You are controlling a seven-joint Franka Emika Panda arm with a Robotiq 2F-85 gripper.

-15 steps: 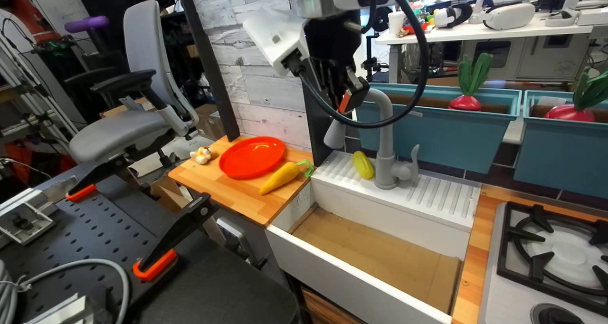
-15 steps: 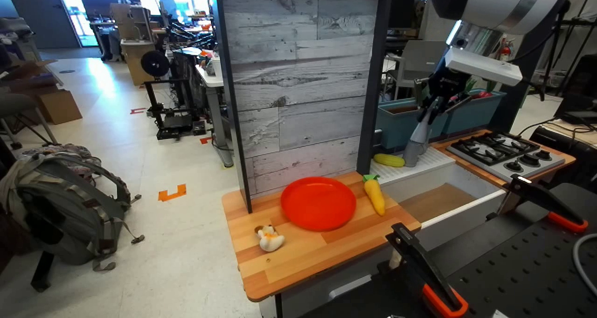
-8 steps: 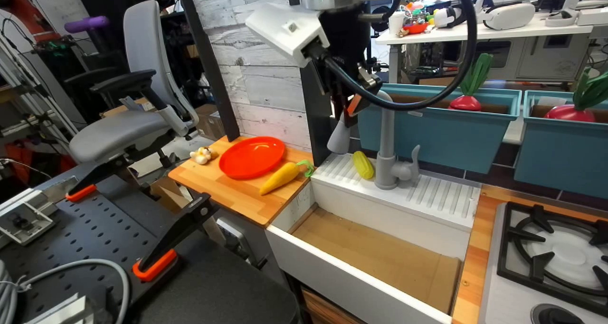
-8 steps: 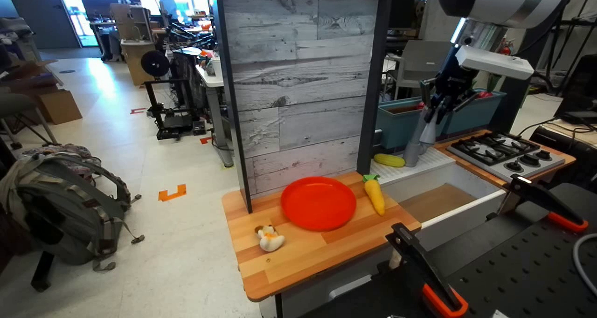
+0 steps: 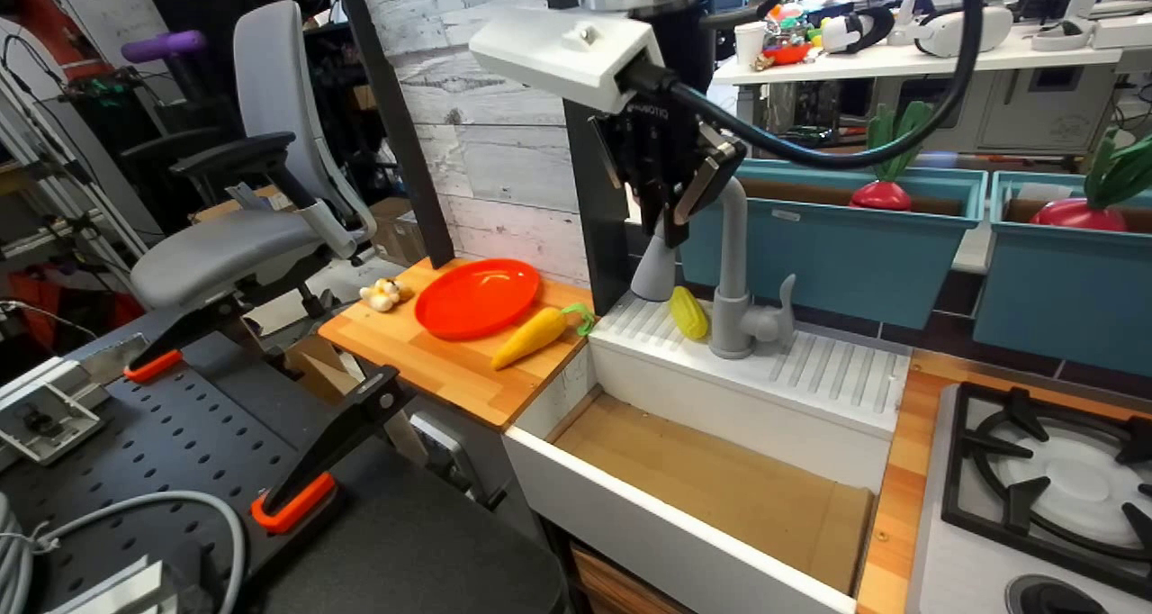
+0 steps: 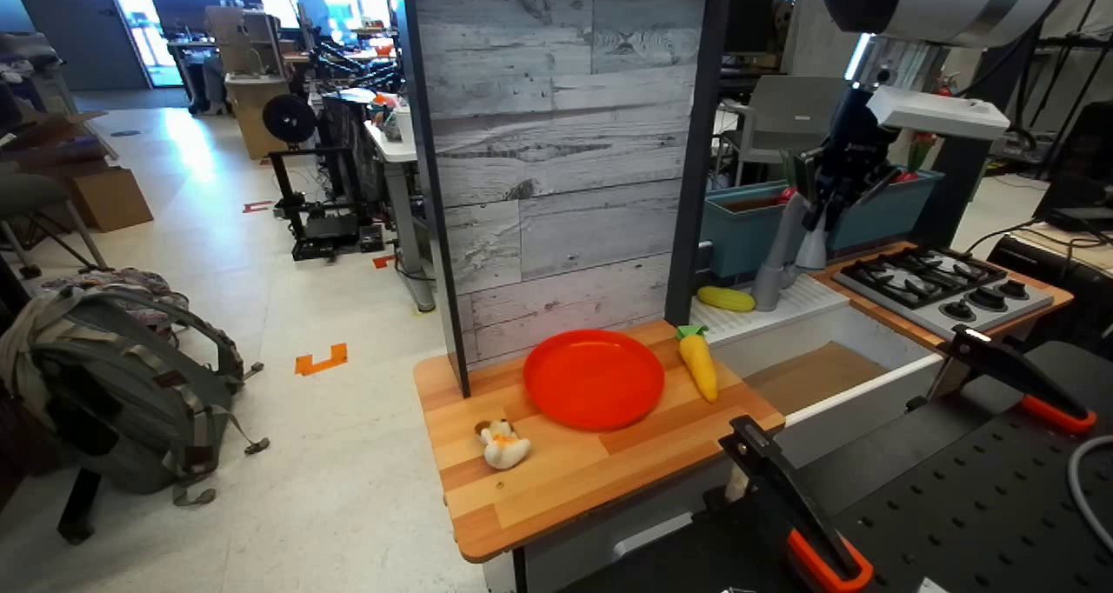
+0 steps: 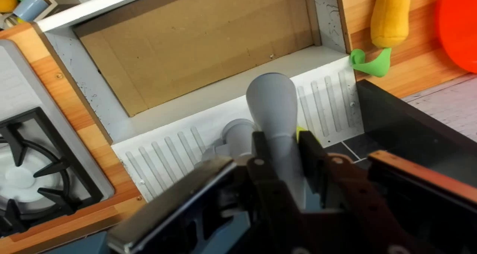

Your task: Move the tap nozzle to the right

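The tap nozzle is a tall grey arched spout (image 5: 734,245) on a base at the back of the sink. Its flared outlet end (image 5: 654,274) points down, above the ribbed ledge. It also shows in an exterior view (image 6: 811,249) and in the wrist view (image 7: 274,101). My gripper (image 5: 666,227) is on the spout just above the outlet. In the wrist view, my gripper (image 7: 284,136) has one finger on each side of the tube, close against it. The top of the arch is partly hidden behind the gripper. The short lever handle (image 5: 772,320) stands beside the base.
A yellow toy vegetable (image 5: 688,313) lies by the tap base. Teal planters (image 5: 823,263) stand behind the tap. A grey wood-look panel (image 6: 565,141) rises beside the sink. The sink basin (image 5: 720,488) is in front, the stove (image 5: 1062,479) at one side.
My gripper and the nozzle's outlet end have moved together, rightward in both exterior views. The spout has swung about its base. The base, sink and other objects have not moved.
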